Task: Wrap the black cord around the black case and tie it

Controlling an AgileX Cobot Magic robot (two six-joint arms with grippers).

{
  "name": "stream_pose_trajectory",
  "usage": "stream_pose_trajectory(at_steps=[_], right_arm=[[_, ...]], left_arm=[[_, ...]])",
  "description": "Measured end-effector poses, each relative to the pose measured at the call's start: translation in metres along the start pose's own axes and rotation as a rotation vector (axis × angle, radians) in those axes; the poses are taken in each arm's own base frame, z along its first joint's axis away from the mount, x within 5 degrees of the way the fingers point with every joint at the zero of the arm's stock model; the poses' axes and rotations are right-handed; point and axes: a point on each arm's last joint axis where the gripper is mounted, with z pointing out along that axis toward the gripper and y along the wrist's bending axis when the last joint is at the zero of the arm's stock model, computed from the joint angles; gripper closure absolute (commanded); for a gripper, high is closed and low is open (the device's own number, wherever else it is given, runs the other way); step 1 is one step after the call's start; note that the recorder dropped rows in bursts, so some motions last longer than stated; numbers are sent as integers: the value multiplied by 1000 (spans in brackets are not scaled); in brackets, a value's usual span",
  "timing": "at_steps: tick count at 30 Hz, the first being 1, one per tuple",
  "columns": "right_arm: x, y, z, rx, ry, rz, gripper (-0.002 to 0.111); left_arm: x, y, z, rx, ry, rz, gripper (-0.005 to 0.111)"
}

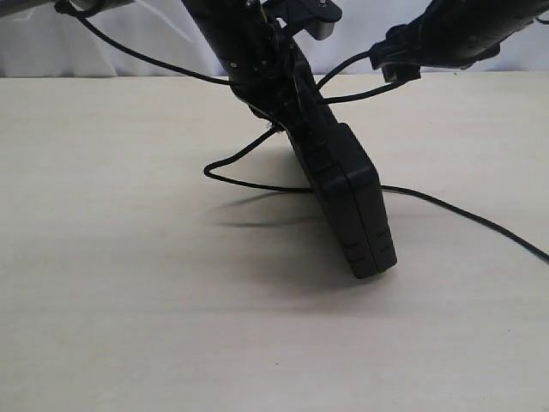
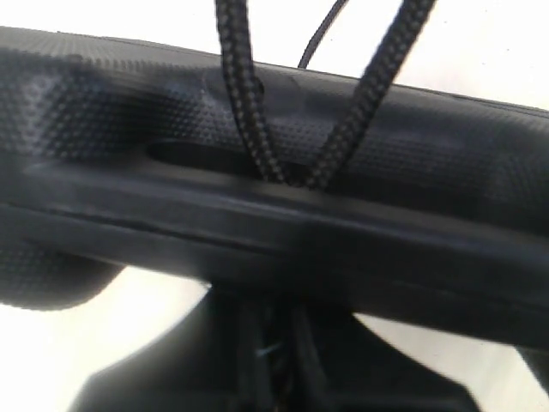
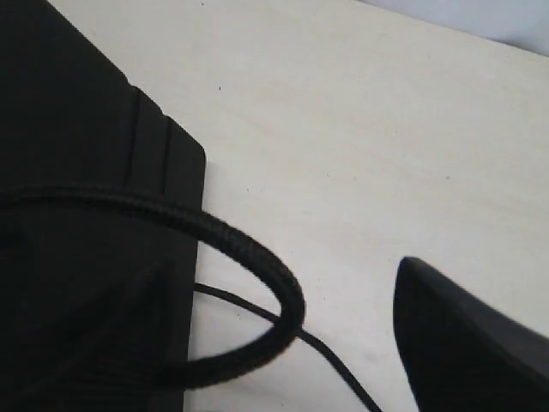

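Note:
The black case (image 1: 352,197) stands on one edge on the table, leaning, its upper end at my left gripper (image 1: 279,103). In the left wrist view the handle bar of the case (image 2: 129,112) crosses the frame, and two strands of the braided black cord (image 2: 244,94) run into its slot; my left gripper (image 2: 283,343) is shut on the cord below it. The cord (image 1: 463,213) trails over the table to the right, and two strands rise to my right gripper (image 1: 390,73). There a cord loop (image 3: 257,257) bends beside the case (image 3: 77,129), apart from the one visible finger (image 3: 472,343).
The pale wooden table (image 1: 129,300) runs out on all sides of the case. A white curtain (image 1: 51,43) hangs behind it. The left arm's thin cable (image 1: 129,51) sags at the upper left. A slack bend of cord (image 1: 225,167) lies left of the case.

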Motion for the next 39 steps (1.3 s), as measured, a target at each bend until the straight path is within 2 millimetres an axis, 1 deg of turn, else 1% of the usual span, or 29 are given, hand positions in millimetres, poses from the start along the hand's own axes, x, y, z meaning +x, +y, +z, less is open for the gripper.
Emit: stream_pose_trajectory(at_steps=[1,2,3,4,5,7,9,10,12,13,16,17,19,21,25,28,29,31,35,39], right_arm=[[0,1,6,-2,1,-4,48],[0,1,10,-3,3,-7,54],[0,2,13,-4,3,-9,64],[0,2,17,-5,4,-10,82],[1,3,20,-6,2,-13,103],[0,3,22,-8,-8,-16,104],[-1,3,22,-8,-12,-16,104],[-1,3,22,-8,-14,-16,104],[-1,4,22,-14,-16,-8,104],[-1,4,22,-17,-16,-4,104],[-1,4,22,-23,-15,3,104],[-1,5,22,-26,-15,8,104],[-1,5,22,-31,-14,12,104],[-1,5,22,-33,-14,15,104],[-1,6,21,-36,-14,20,104],[-1,6,21,-40,-13,25,104],[-1,6,21,-40,-13,25,104],[-1,6,21,-44,-14,31,104],[-1,7,21,-50,-13,39,104],[-1,7,21,-53,-13,42,104]], left_arm=[[0,0,0,0,0,0,107],[0,0,0,0,0,0,107],[0,0,0,0,0,0,107],[0,0,0,0,0,0,107],[0,0,0,0,0,0,106],[0,0,0,0,-1,0,102],[0,0,0,-1,0,2,94],[0,0,0,-2,0,3,86],[0,1,0,-7,3,7,75],[1,1,0,-7,6,8,67],[2,1,0,-7,20,12,54],[3,1,0,-7,28,14,52],[4,0,-1,-3,41,16,48],[6,1,-2,-6,68,25,48],[16,5,-3,-50,187,74,48],[25,12,-6,-118,292,93,48],[28,18,-8,-183,334,119,48],[31,24,-12,-252,374,134,49],[32,30,-19,-319,386,140,49],[28,26,-25,-293,335,117,49]])
